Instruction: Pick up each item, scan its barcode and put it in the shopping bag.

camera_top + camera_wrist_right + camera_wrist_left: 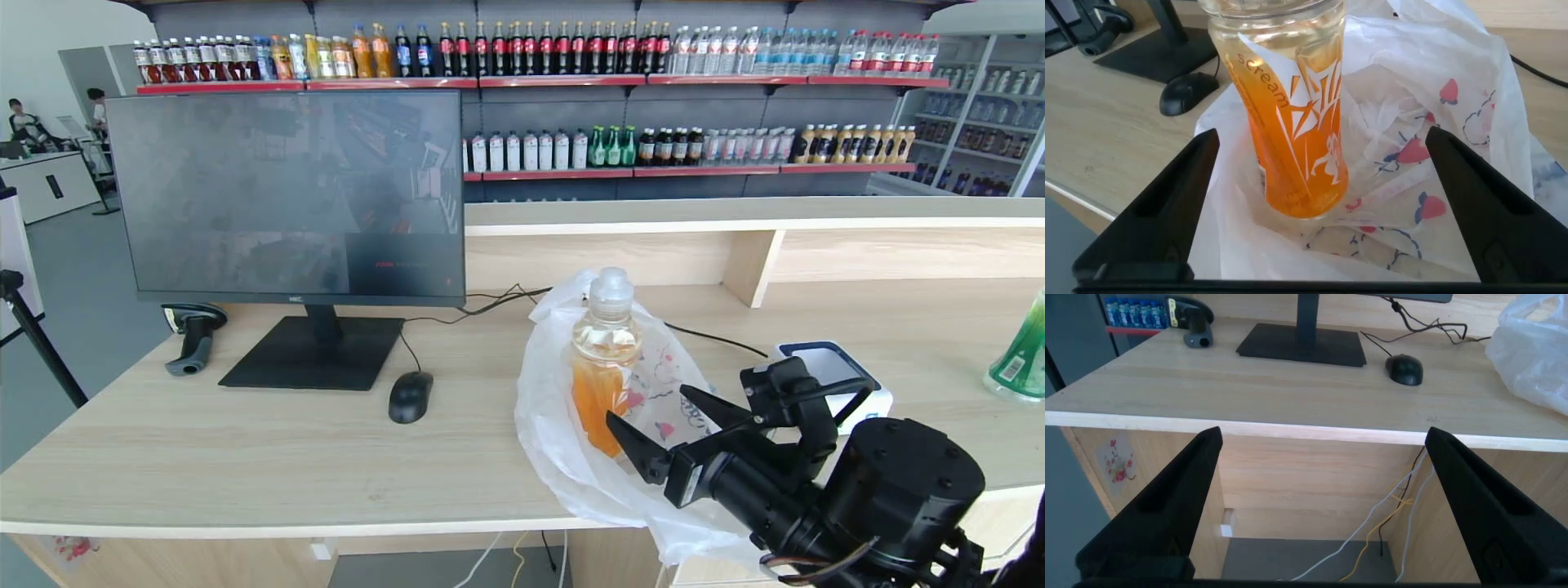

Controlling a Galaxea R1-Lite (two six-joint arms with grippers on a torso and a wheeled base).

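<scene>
Right gripper [647, 403] lower right of centre, jaws spread, empty | orange drink bottle [606, 359] upright inside white plastic shopping bag [547, 425], frame centre, just beyond the jaws | likely rigid, slick, liquid-heavy; grip mid-body across label | bag film thin, may snag

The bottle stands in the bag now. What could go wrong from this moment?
1. The bottle stands upright in the soft bag. The open right gripper beside it might tip it when it moves.
2. The bag hangs over the counter edge. If the gripper catches the plastic, it could drag bag and bottle off.
</scene>
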